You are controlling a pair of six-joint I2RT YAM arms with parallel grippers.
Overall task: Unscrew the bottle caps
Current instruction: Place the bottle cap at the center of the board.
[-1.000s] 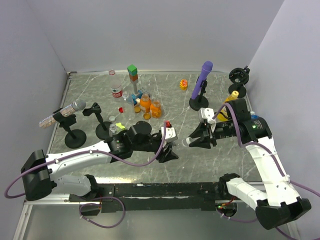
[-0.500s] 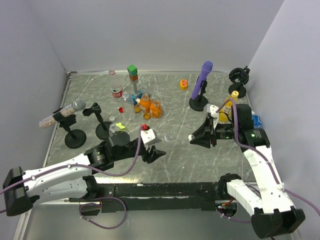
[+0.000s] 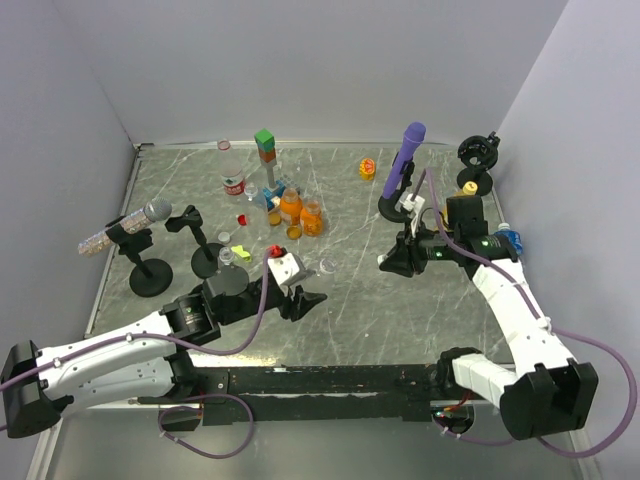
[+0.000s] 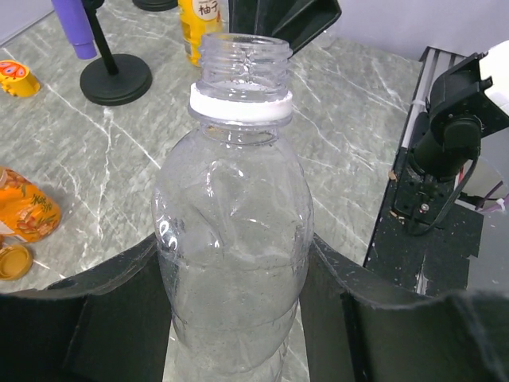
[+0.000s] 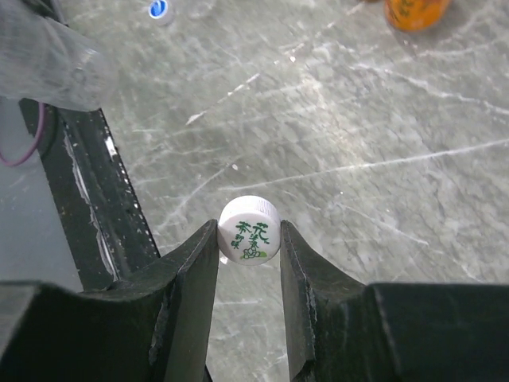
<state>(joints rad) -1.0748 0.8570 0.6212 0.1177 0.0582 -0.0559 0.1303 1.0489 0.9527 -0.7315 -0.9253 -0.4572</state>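
My left fingers (image 4: 95,318) grip the uncapped clear bottle (image 4: 235,239); my right fingers (image 5: 187,294) pinch the white cap (image 5: 249,230). Next I'd release that cap onto the table (image 5: 382,159).

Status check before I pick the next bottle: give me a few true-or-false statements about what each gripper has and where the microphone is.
1. The clear bottle in the left gripper has its cap on. False: the neck is open and only a white ring sits below the threads.
2. The right gripper holds a white cap between its fingers. True.
3. That cap has green printing on top. True.
4. The purple microphone lies flat on the table. False: it is held up in its black stand.
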